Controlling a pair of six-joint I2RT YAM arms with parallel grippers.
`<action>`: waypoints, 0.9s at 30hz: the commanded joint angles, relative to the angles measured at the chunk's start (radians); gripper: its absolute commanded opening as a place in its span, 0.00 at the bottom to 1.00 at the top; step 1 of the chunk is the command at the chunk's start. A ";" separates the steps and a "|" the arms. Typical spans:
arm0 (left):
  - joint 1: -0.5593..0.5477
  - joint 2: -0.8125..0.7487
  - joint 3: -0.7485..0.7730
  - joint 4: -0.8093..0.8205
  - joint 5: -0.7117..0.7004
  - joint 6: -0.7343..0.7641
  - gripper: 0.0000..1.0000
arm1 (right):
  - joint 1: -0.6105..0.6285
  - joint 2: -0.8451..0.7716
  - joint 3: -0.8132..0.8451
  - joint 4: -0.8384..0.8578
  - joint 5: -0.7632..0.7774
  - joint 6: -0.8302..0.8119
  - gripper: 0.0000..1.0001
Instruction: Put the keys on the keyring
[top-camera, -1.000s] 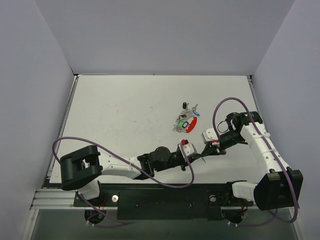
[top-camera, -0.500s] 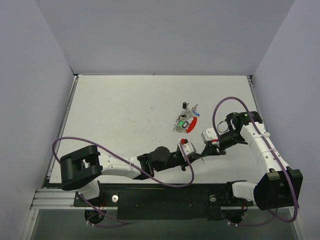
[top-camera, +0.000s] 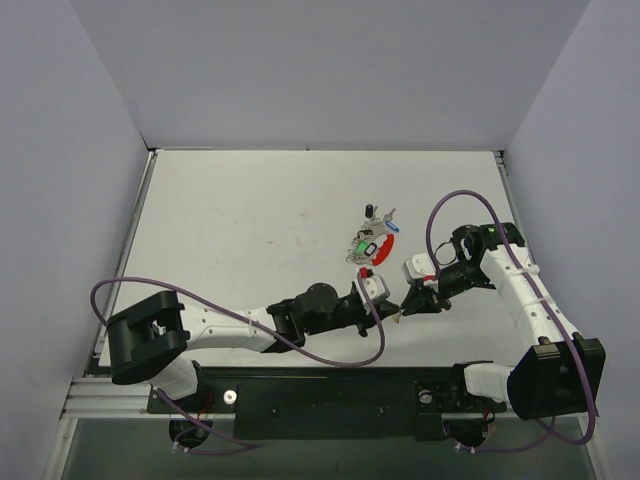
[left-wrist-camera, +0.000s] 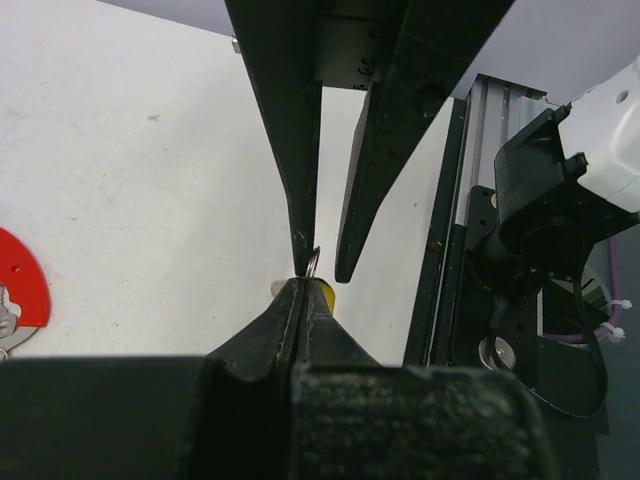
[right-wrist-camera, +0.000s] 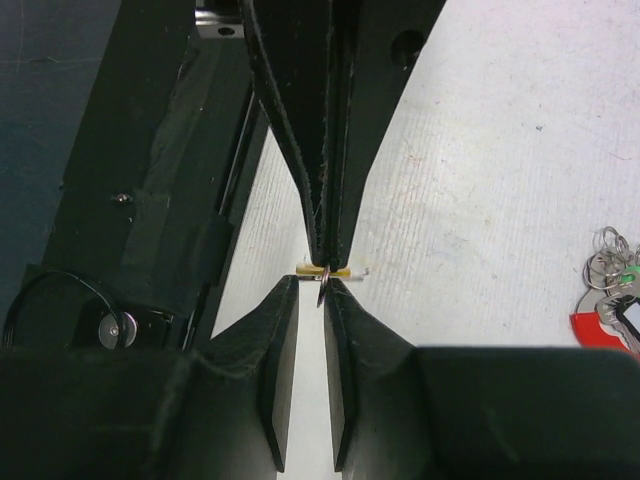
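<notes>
Your left pincer (left-wrist-camera: 303, 283) is pressed fully closed on the yellow-capped key (left-wrist-camera: 322, 292). It grips the key at the very tips, and a thin sliver of metal pokes out past them. Your right pincer (right-wrist-camera: 312, 284) faces it tip to tip, with its jaws a narrow slot apart and nothing in its grip. The sliver sits in that slot; whether it touches either finger cannot be told. The two pincers meet well above the table (top-camera: 250, 220), close to its near edge and right of the middle. The keyring (top-camera: 381, 257) lies flat further up the table, near the pincers but apart from them, with the other keys (top-camera: 364, 245) bunched against it.

This looks like a handover or regrip. Close the right pincer squarely on the metal before the left lets go. The hold is shallow, and a sideways nudge could twist the key out. Leave the key's hole exposed for threading.
</notes>
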 joint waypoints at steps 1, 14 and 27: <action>0.025 -0.074 0.074 -0.121 0.058 -0.028 0.00 | 0.004 0.015 -0.004 -0.235 -0.060 0.011 0.16; 0.108 -0.060 0.175 -0.377 0.261 -0.050 0.00 | -0.013 0.016 0.013 -0.226 -0.094 0.075 0.35; 0.119 -0.031 0.212 -0.376 0.321 -0.081 0.00 | 0.044 0.078 0.017 -0.208 -0.114 0.104 0.30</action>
